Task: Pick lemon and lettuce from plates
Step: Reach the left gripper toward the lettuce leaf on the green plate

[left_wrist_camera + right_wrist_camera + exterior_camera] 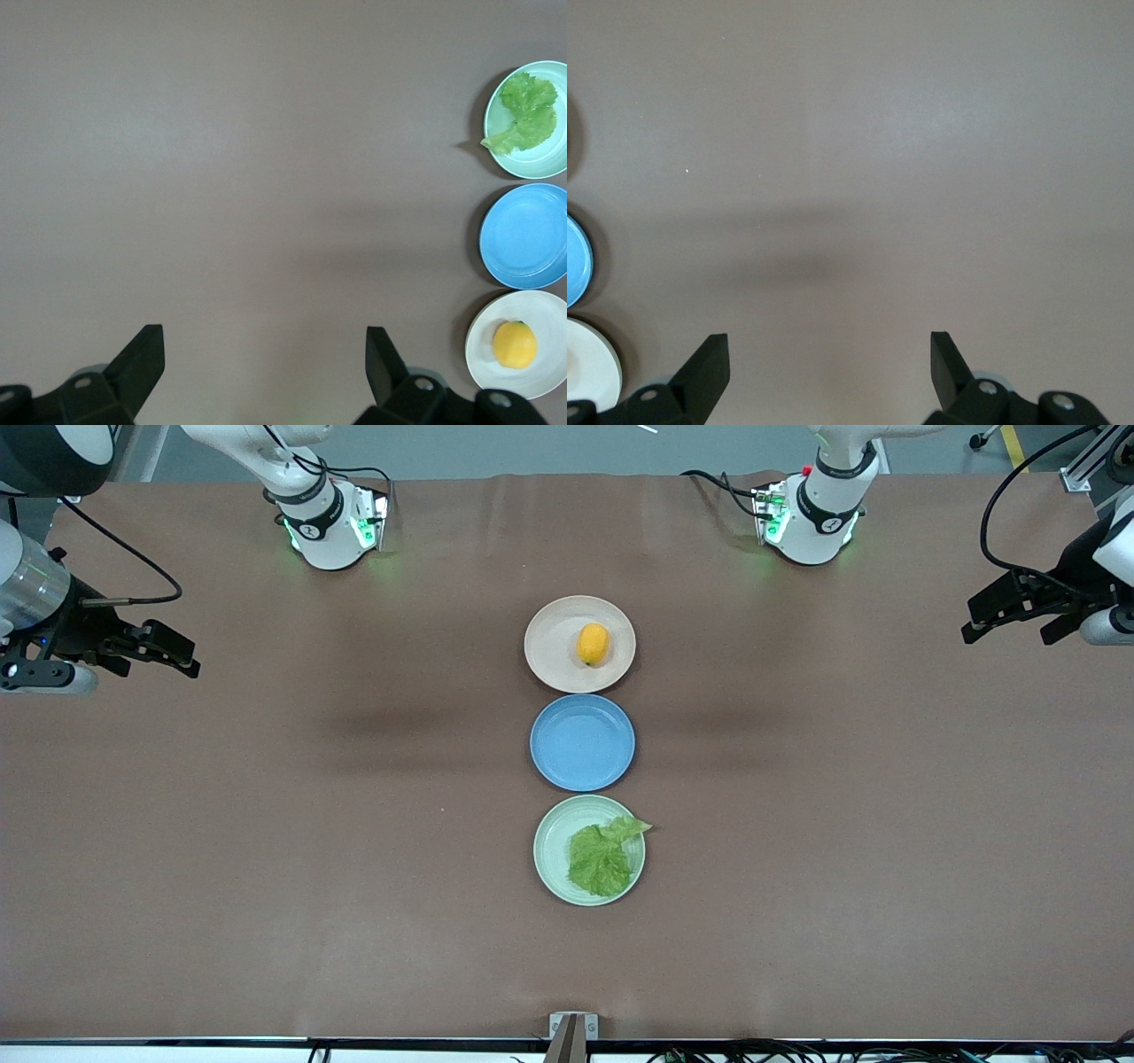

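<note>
The lemon (594, 644) lies on the beige-cream plate (549, 646), the plate closest to the robots' bases. The lettuce (602, 855) lies on the mint green plate (554, 841), nearest the front camera, its stem hanging over the rim. My left gripper (992, 624) is open and empty over the bare table at the left arm's end. My right gripper (193, 657) is open and empty over the right arm's end. The left wrist view shows the open gripper (266, 341), lemon (515, 343), beige plate (545, 376), lettuce (529, 111) and mint plate (540, 159). The right wrist view shows the open gripper (828, 345) and the beige plate's edge (589, 367).
An empty blue plate (582, 742) sits between the two task plates, all three in a line at the table's middle; it also shows in the left wrist view (527, 235) and right wrist view (576, 261). The table top is smooth and brown.
</note>
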`<state>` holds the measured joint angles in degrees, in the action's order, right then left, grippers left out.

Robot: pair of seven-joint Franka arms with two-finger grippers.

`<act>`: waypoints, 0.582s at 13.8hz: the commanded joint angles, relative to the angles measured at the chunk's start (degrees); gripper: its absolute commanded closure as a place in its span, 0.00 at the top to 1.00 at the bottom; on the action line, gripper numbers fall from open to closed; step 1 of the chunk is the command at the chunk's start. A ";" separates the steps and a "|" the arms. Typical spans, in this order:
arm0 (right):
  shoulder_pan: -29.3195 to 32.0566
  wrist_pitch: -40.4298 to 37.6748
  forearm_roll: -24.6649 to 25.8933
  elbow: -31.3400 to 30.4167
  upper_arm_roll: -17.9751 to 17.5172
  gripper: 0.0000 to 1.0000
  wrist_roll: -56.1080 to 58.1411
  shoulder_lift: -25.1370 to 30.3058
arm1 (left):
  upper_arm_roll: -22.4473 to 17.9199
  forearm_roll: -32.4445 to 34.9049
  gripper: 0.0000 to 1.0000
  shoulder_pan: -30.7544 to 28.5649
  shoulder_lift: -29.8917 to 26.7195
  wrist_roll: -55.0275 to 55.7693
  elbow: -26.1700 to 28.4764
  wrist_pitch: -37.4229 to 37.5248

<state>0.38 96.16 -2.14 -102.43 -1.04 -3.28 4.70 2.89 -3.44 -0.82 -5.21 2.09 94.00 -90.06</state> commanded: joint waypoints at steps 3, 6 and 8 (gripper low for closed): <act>0.49 -0.35 -1.03 0.65 0.08 1.00 -0.33 -0.21 | 0.10 1.25 1.00 -0.14 -0.68 -0.24 -0.39 0.85; 0.50 0.26 -0.59 0.65 0.08 1.00 -0.06 -0.04 | 0.10 1.16 1.00 -0.23 -0.77 -0.07 -0.30 2.25; 0.32 1.66 0.46 0.12 -0.01 1.00 0.20 -0.12 | 0.36 0.81 1.00 -0.06 0.63 -0.15 0.22 2.79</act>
<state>0.49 96.90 -2.09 -102.32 -0.89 -3.26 4.64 2.89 -3.44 -0.82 -5.17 2.09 94.02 -88.37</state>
